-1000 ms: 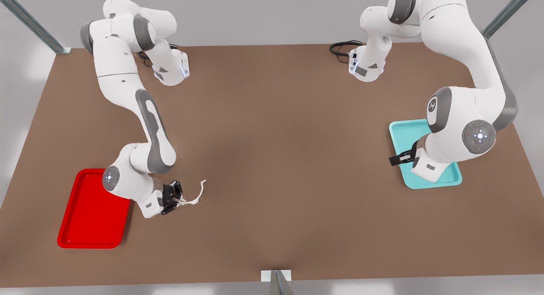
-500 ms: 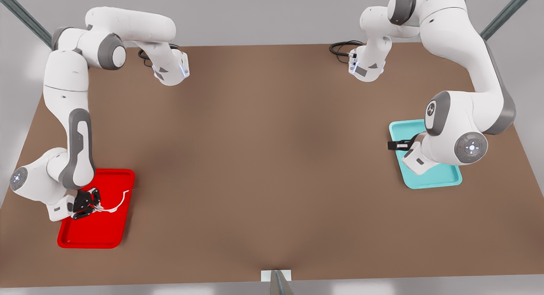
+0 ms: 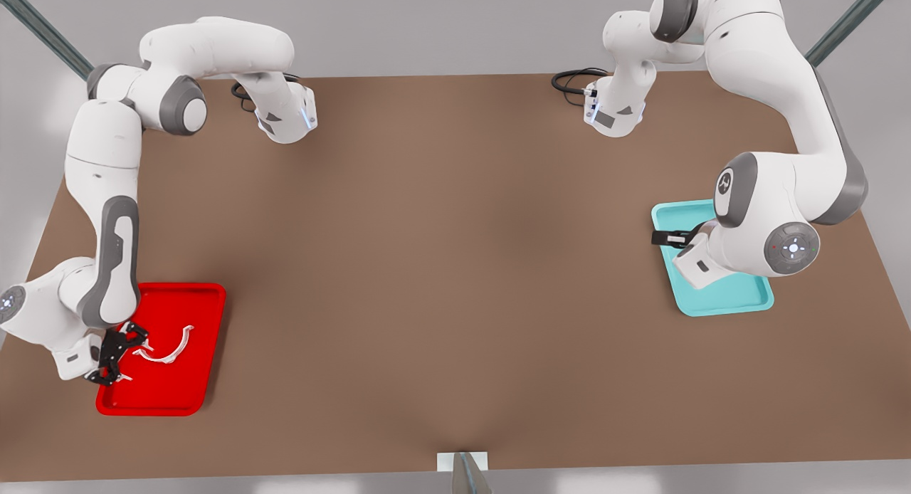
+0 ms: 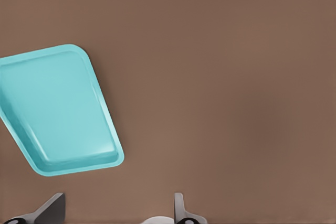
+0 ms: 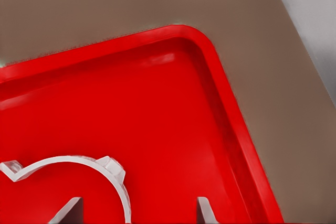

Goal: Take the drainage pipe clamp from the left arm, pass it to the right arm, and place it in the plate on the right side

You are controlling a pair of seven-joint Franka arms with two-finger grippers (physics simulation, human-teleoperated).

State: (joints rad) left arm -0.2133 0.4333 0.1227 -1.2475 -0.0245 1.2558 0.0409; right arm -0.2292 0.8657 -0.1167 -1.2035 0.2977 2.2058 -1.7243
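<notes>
Since 0.5 s earlier: the drainage pipe clamp [image 3: 165, 349] had left the right tool [image 3: 117, 354] and lay flat on the floor of the plate [image 3: 186, 389], arch bulging toward the near right in the front view. Before that it hung from the fingertips above the same tray; one second back it was still over bare bench [image 3: 441, 266], clear of the plate. The right tool had drawn back toward the plate's edge on the front view's left, jaws spread, nothing between them, one flared end of the clamp just beside the fingertips [image 3: 132, 332].

The left tool [image 3: 665, 237] sat over the teal tray's left edge in the front view, barely shifted from the earlier frame. The left arm [image 3: 783, 159] waited there.

Right wrist view: the clamp [image 5: 79, 163] showed as a white arc on the red floor of the plate [image 5: 231, 124], between and beyond the two finger tips [image 5: 207, 211], touching neither. The raised rim's rounded corner and bench beyond it were plain here; in the front view the arm partly hid the tray's left side.

Left wrist view: teal tray [image 4: 58, 114] with nothing in it, brown bench [image 4: 226, 77] beside it, finger tips [image 4: 181, 211] set well apart and holding nothing. The front view showed only a dark sliver of this tool, gap unreadable there.
</notes>
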